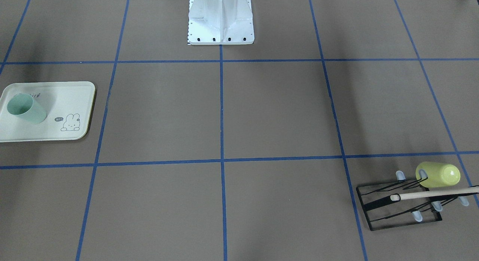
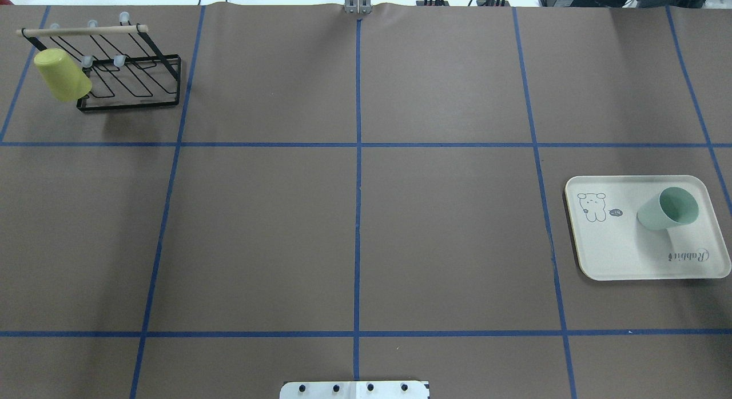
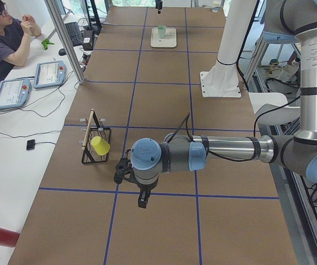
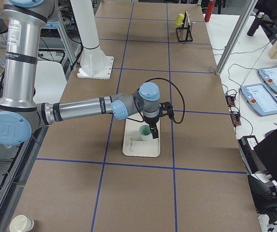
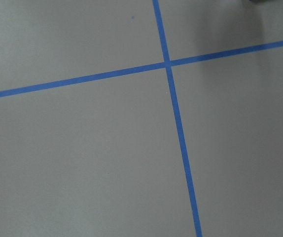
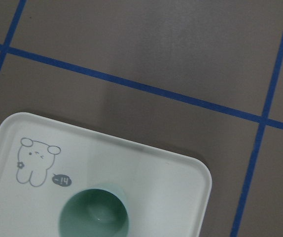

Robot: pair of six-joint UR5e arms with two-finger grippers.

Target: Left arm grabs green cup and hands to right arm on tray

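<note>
One green cup [image 2: 657, 214] upright on tray [image 2: 615, 253], mouth up. Likely light, stiff, slick plastic; best pinched across wall near rim. Spread of left gripper [image 3: 141, 197] and right gripper [image 4: 153, 132]: cannot tell.

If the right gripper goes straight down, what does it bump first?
Probably the green cup standing on the tray, about under the right gripper; depth is unclear.

The tray [image 2: 620, 253] reads "Rabbit" near one corner and "hi" beside its bunny drawing [image 2: 591, 207].
</note>
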